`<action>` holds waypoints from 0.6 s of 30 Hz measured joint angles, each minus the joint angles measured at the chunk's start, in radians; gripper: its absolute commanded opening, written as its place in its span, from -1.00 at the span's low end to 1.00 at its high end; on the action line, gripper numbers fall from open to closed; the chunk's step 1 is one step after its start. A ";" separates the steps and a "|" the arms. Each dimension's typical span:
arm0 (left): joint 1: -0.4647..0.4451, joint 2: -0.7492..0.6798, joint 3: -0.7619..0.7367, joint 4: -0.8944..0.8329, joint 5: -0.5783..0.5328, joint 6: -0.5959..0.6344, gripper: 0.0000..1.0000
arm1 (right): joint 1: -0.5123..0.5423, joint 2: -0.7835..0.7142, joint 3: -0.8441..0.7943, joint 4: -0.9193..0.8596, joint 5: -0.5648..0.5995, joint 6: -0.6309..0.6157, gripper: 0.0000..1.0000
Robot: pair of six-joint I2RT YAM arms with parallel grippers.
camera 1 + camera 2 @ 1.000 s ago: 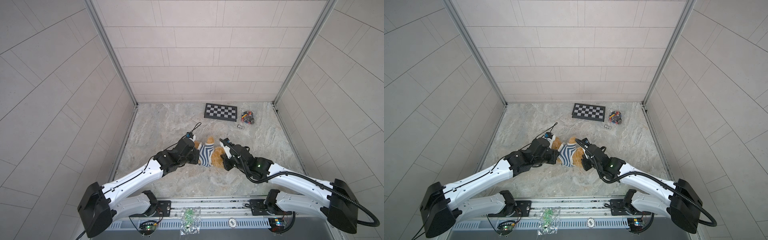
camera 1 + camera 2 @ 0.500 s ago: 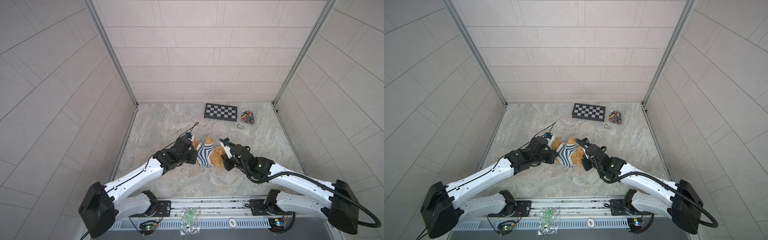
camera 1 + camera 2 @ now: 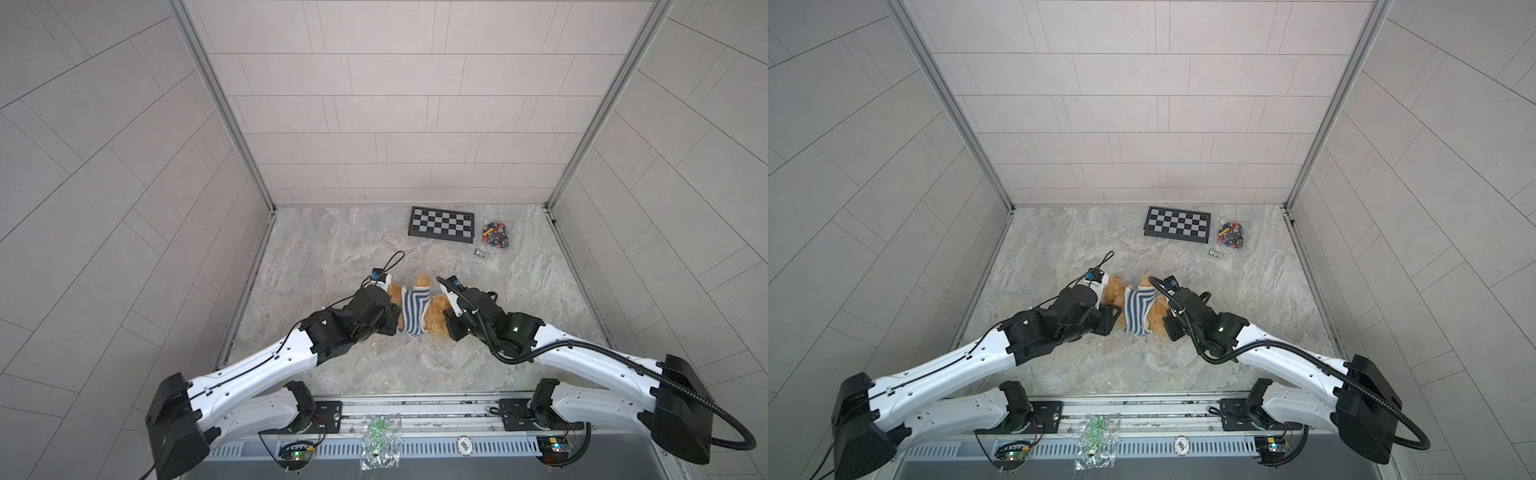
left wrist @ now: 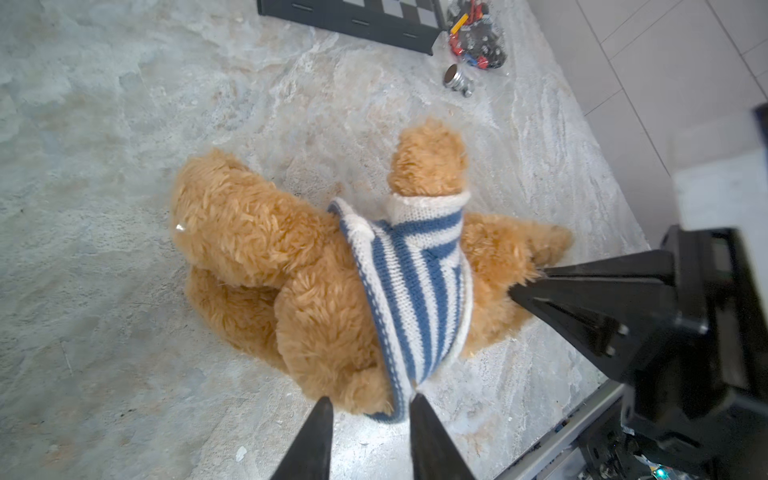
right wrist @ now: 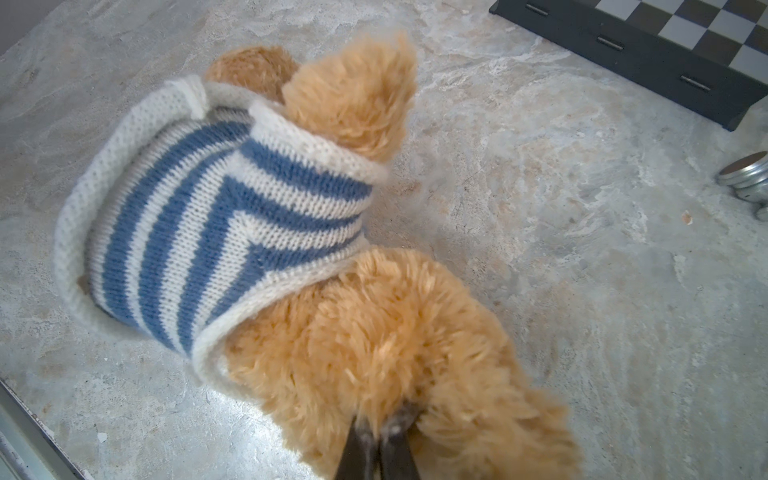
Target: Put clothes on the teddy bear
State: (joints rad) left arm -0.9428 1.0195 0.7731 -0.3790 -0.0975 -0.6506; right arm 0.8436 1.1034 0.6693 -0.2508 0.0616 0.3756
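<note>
Teddy bear pinched in right gripper (left gripper parted).

The teddy bear lies at the centre of the table in both top views, legs toward frame left and head toward frame right. The sweater sits around its trunk, between head and legs, and one arm pokes out of a sleeve toward the top of the frame. The left gripper reaches in from the lower left, its tips either side of the sweater's lower hem. The right gripper comes in from the lower right, its tips seemingly buried in the head. Behind the bear, toward the upper right, lies the chessboard. To its right is a heap of small parts, with a small loose piece just in front of the heap.
</note>
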 measured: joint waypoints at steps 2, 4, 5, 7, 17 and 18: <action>-0.042 0.000 -0.007 0.001 -0.018 -0.024 -0.26 | 0.000 0.000 0.000 0.000 0.000 0.000 -1.00; -0.076 0.018 -0.013 0.000 -0.026 -0.040 -0.27 | 0.000 0.000 0.000 0.000 0.000 0.002 -1.00; -0.090 0.034 -0.014 0.000 -0.028 -0.048 -0.27 | 0.000 0.000 0.000 0.000 0.000 0.003 -1.00; -0.107 0.068 -0.015 0.002 -0.030 -0.056 -0.28 | 0.000 0.000 0.000 0.000 0.000 0.004 -1.00; -0.109 0.229 0.003 0.027 -0.064 -0.047 -0.48 | 0.000 0.000 0.000 0.000 0.000 0.011 -1.00; -0.109 0.239 0.003 0.035 -0.063 -0.047 -0.52 | 0.000 0.000 0.000 0.000 0.000 0.011 -1.00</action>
State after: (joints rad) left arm -1.0519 1.2587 0.7761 -0.3443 -0.1600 -0.6971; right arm 0.8436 1.1034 0.6693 -0.2512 0.0612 0.3866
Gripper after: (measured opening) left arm 0.270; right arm 0.044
